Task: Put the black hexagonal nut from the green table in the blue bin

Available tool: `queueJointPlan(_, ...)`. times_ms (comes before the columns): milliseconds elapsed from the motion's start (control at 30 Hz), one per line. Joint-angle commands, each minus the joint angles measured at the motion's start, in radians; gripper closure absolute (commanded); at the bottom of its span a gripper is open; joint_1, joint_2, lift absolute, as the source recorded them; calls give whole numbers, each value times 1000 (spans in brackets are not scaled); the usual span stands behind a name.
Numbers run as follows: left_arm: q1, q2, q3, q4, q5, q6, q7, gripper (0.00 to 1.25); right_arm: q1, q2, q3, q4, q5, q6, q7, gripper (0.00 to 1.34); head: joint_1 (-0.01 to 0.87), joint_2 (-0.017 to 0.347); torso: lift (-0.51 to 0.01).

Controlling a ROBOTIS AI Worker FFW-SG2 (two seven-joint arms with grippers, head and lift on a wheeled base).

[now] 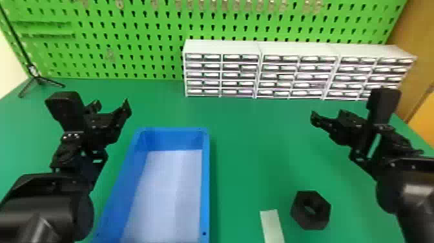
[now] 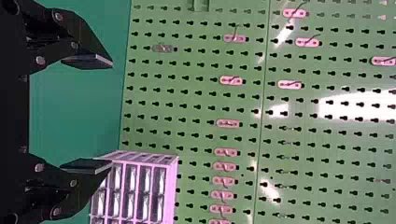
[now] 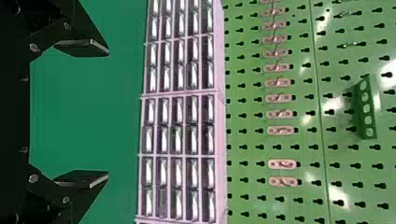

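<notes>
With right gripper [image 3: 108,113] and left gripper [image 2: 112,113] spread, lower right one over black hexagonal nut [image 1: 303,217] toward near right corner of green counter [image 1: 258,145], avoiding pale flat strip [image 1: 273,226], pinching opposite sides squarely for blue rectangular bin [image 1: 205,181].

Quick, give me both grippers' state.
Left black flat-fingered gripper: open, nothing held.
Right black flat-fingered gripper: open, nothing held.

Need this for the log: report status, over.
Left gripper and right gripper open, empty. Black hexagonal nut on green table, right of blue bin. Pale strip close beside nut, not touching; nothing on top.
</notes>
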Motion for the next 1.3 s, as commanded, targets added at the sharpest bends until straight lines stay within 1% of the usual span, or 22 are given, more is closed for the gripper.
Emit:
queueJointPlan(0, 1, 1, 3, -2, 1, 0, 0, 493, 34, 6, -30, -55, 11, 65, 31, 344, 686, 28, -96)
queueJointPlan(167, 3, 1, 5, -4, 3, 0, 0, 493, 72, 6, -66, -124, 52, 163, 115, 343, 686, 28, -96)
queueJointPlan(300, 5, 1, 8, -5, 3, 0, 0, 496, 106, 6, -83, -175, 64, 206, 146, 341, 686, 28, -96)
queueJointPlan(400, 6, 1, 11, -7, 3, 0, 0, 496, 120, -4, -86, -201, 98, 255, 203, 341, 686, 28, -96)
queueJointPlan(433, 6, 1, 12, -8, 3, 0, 0, 496, 123, -10, -85, -209, 118, 272, 230, 341, 686, 28, -96)
queueJointPlan(500, 6, 2, 14, -8, 3, 0, 0, 496, 131, -24, -74, -226, 139, 298, 261, 341, 686, 28, -96)
queueJointPlan(567, 8, 2, 14, -10, 1, 0, 0, 496, 140, -48, -59, -247, 158, 330, 282, 341, 686, 28, -96)
queueJointPlan(700, 11, 4, 15, -10, 1, 0, 0, 496, 154, -97, -36, -284, 201, 384, 361, 341, 686, 28, -96)
queueJointPlan(800, 14, 5, 18, -15, 0, 0, -2, 496, 166, -145, -17, -315, 216, 405, 407, 341, 686, 28, -96)
queueJointPlan(900, 15, 11, 22, -16, 0, 2, -3, 496, 174, -197, 3, -339, 215, 431, 443, 341, 686, 28, -96)
queueJointPlan(1033, 17, 19, 20, -18, 0, 2, -3, 496, 187, -275, 32, -353, 215, 445, 519, 341, 686, 28, -96)
queueJointPlan(1100, 17, 20, 22, -18, 0, 2, -3, 496, 193, -309, 49, -361, 215, 447, 545, 341, 686, 28, -96)
queueJointPlan(1133, 17, 22, 22, -18, 0, 2, -3, 496, 198, -332, 58, -365, 215, 448, 565, 341, 686, 28, -96)
queueJointPlan(1267, 18, 27, 20, -18, -3, 2, -3, 496, 215, -395, 88, -367, 208, 451, 620, 340, 686, 28, -96)
